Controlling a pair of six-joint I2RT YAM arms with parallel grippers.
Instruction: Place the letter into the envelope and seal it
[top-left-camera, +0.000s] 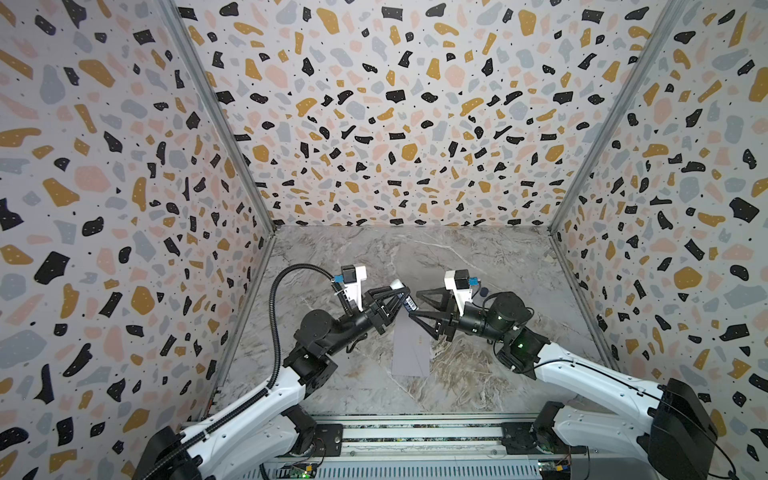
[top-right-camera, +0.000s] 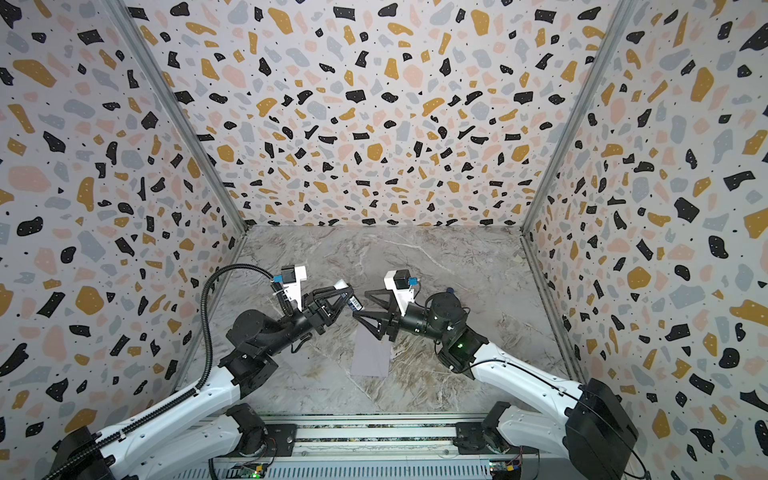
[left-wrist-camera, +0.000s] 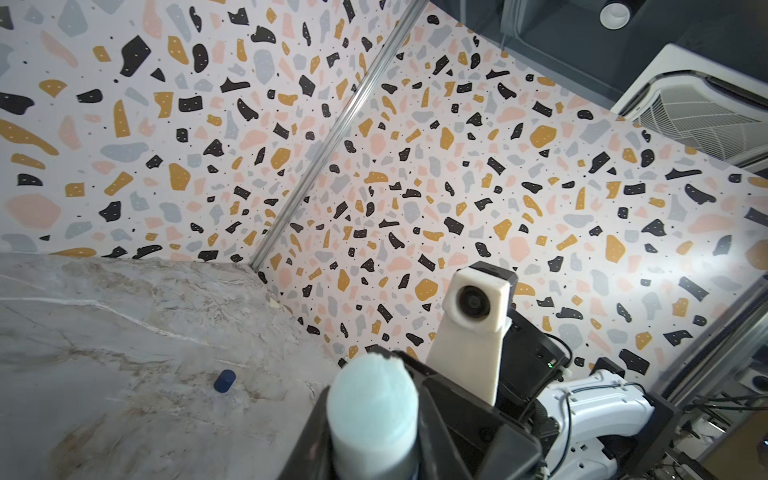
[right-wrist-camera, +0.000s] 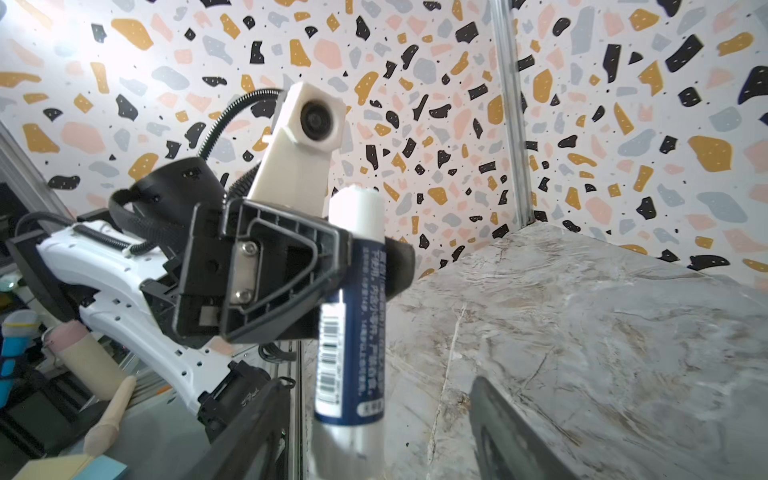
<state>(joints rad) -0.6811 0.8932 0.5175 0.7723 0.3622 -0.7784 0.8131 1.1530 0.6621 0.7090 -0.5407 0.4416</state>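
Envelope (top-left-camera: 411, 353) lies flat beneath; left gripper (top-left-camera: 399, 293) clenches a glue stick (right-wrist-camera: 349, 332), right gripper (top-left-camera: 414, 304) stands spread around its base.

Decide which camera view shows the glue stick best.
The right wrist view: the glue stick shows nearly whole, label, barcode and white tip. The left wrist view shows only its tip; in both top views it is tiny.

envelope (top-left-camera: 410, 353): plain pale grey-lavender long rectangle, flat on the marble surface (top-left-camera: 478, 257), seen in both top views. Far end sits under the tips of the left tool (top-left-camera: 405, 297) and right tool (top-left-camera: 414, 303). The rest runs back toward the arm bases. Tiny gold mark (top-left-camera: 419, 340) near its right edge, just beneath the right tool. Flap state unreadable.
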